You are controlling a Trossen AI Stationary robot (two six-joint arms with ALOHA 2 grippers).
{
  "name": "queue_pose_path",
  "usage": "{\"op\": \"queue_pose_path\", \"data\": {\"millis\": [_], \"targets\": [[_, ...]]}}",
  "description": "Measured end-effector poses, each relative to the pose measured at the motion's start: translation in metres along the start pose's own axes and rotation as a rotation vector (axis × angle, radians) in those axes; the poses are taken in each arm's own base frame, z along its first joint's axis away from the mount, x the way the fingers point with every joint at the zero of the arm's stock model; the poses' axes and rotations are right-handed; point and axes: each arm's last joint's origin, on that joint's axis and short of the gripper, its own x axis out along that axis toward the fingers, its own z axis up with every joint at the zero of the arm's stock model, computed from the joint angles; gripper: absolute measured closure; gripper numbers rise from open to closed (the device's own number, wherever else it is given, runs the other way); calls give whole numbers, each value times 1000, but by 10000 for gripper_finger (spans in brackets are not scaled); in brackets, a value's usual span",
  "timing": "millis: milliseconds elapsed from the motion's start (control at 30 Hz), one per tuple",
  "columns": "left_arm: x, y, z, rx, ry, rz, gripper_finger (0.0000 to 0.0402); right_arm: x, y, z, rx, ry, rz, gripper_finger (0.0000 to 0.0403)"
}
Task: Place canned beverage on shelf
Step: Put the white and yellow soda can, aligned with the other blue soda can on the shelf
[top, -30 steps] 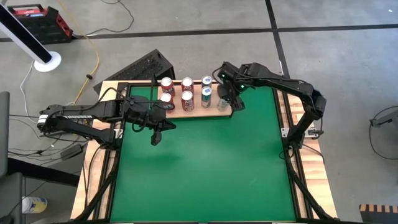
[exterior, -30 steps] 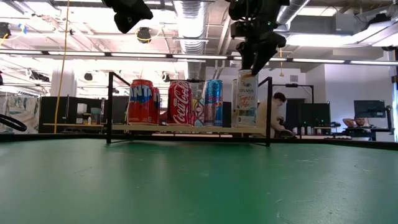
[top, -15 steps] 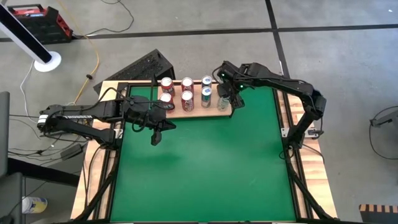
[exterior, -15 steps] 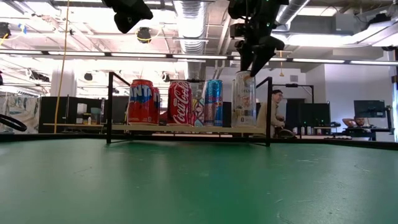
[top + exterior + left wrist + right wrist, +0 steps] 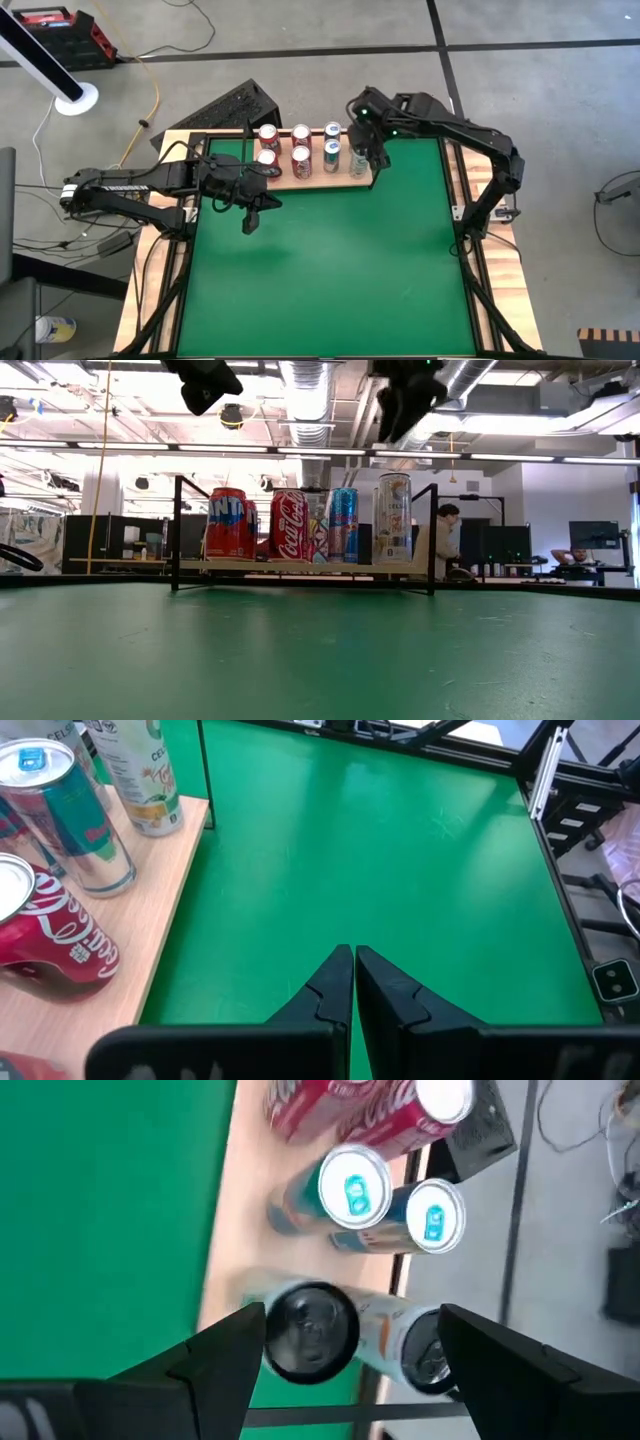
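A: Where is the tall white slim beverage can (image 5: 392, 518) seen?

B: It is stood upright on the small light-wood shelf with black rod frame (image 5: 345, 181), at its right end, beside the blue slim cans (image 5: 352, 1186) and red cola cans (image 5: 291, 525). The shelf is set at about twelve o'clock on the green worktop (image 5: 330, 260).

A: And the right hand (image 5: 335, 1342)?

B: It is held directly above the white can, fingers spread apart, nothing gripped; a clear gap is seen between hand and can top.

A: The left hand (image 5: 354, 982)?

B: It is pressed together, empty, hung over the worktop at about ten o'clock.
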Motion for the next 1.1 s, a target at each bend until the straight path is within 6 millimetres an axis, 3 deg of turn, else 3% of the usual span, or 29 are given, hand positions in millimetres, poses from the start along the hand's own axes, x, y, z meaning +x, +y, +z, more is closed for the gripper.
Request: {"op": "queue_pose_path", "data": {"millis": [233, 467, 667, 900, 967, 1100], "targets": [[0, 0, -2, -26, 17, -4, 401, -12, 12, -8, 254, -42, 254, 93], [0, 0, -3, -21, 30, -2, 401, 10, 25, -11, 276, -107, 259, 147], [0, 0, -3, -22, 29, -1, 401, 32, 30, -12, 298, -156, 227, 245], [0, 0, -3, -28, 27, 2, 401, 41, 23, -20, 363, -120, 225, 380], [0, 0, -3, -28, 27, 2, 401, 42, 18, -24, 379, -120, 213, 388], [0, 0, -3, -29, 27, 2, 401, 43, 10, -32, 430, -103, 204, 367]]}}
